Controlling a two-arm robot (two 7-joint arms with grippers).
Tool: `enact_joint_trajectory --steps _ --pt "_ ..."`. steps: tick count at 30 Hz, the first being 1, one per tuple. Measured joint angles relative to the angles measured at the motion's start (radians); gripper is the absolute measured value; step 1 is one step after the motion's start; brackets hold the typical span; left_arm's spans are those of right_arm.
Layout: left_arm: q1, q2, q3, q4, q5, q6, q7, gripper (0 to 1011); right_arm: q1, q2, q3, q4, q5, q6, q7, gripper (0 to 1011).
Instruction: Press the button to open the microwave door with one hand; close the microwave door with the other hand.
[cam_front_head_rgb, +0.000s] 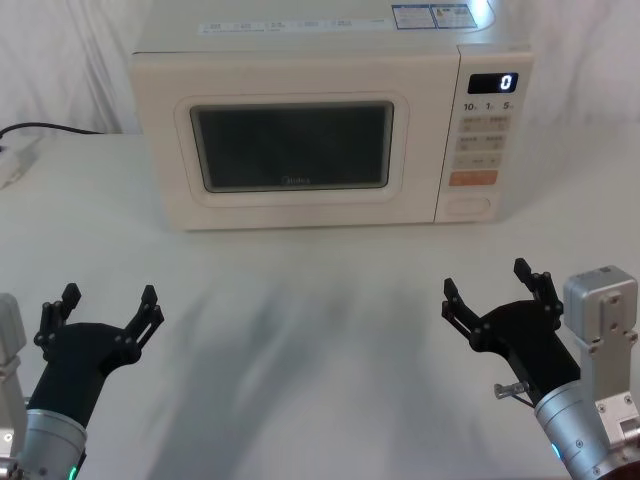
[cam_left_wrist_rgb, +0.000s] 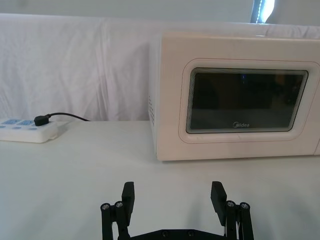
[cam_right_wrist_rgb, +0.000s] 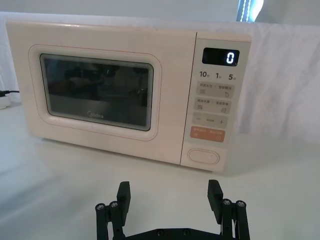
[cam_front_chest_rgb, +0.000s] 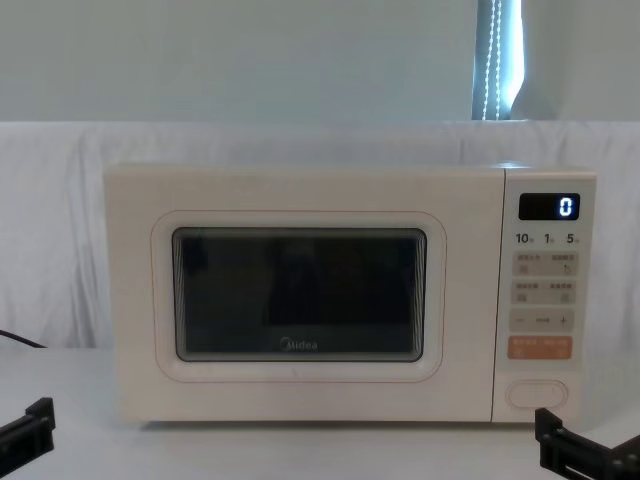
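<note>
A cream microwave stands at the back of the white table. Its microwave door (cam_front_head_rgb: 290, 160) (cam_left_wrist_rgb: 247, 102) (cam_right_wrist_rgb: 95, 92) (cam_front_chest_rgb: 298, 295) is closed, flush with the front, with a dark glass window. The button (cam_front_head_rgb: 470, 207) (cam_right_wrist_rgb: 204, 156) (cam_front_chest_rgb: 537, 393), a wide cream pill, sits at the bottom of the control panel under an orange key (cam_front_head_rgb: 473, 179). My left gripper (cam_front_head_rgb: 108, 308) (cam_left_wrist_rgb: 172, 196) is open near the table's front left, well short of the microwave. My right gripper (cam_front_head_rgb: 492, 283) (cam_right_wrist_rgb: 169, 195) is open at the front right, short of the panel, with nothing between its fingers.
A white power strip (cam_left_wrist_rgb: 27, 131) with a black plug and cable (cam_front_head_rgb: 50, 128) lies on the table left of the microwave. A white cloth backdrop hangs behind. Bare tabletop (cam_front_head_rgb: 300, 330) spreads between the grippers and the microwave.
</note>
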Motion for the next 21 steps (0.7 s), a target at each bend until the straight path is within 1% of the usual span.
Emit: enact_joint_trajectory --steps 21 --pt "0.0 0.0 0.0 0.0 0.0 0.0 0.0 1001 0.0 0.0 0.0 0.0 0.0 0.0 0.0 1002"
